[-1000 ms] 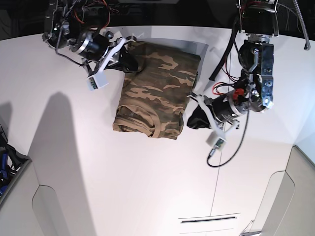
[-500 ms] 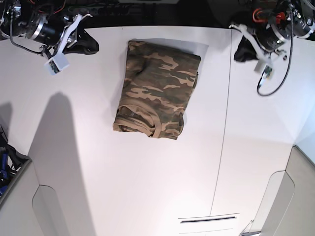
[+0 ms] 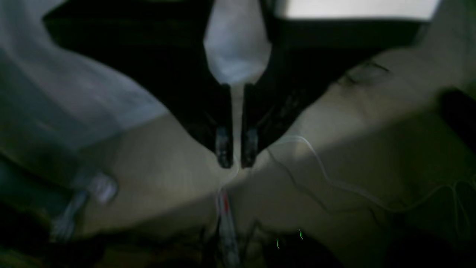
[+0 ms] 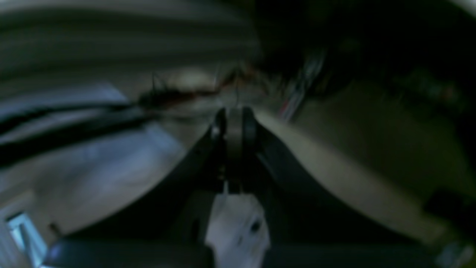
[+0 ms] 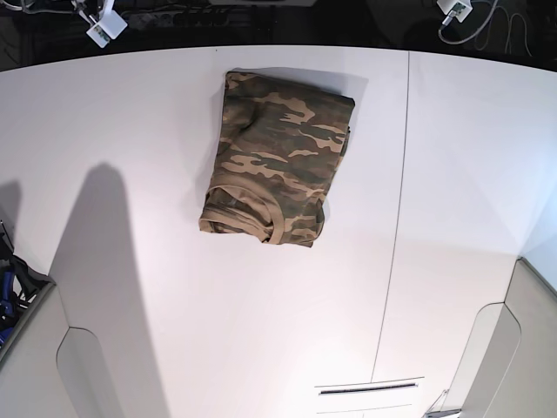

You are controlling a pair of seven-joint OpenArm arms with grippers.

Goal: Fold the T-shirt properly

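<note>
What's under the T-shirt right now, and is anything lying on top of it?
The folded T-shirt lies flat on the white table, nothing on top and both arms clear of it. Its tan collar shows at the near edge. Lower layers are covered, so anything beneath cannot be seen.

This looks like a robotics lab or test room. A broad, plain white worktop (image 5: 452, 174) made of joined panels fills the overhead view, loose cables (image 5: 474, 22) hang at its dark far edge, and thin wires (image 3: 334, 178) trail across the left wrist view.
</note>
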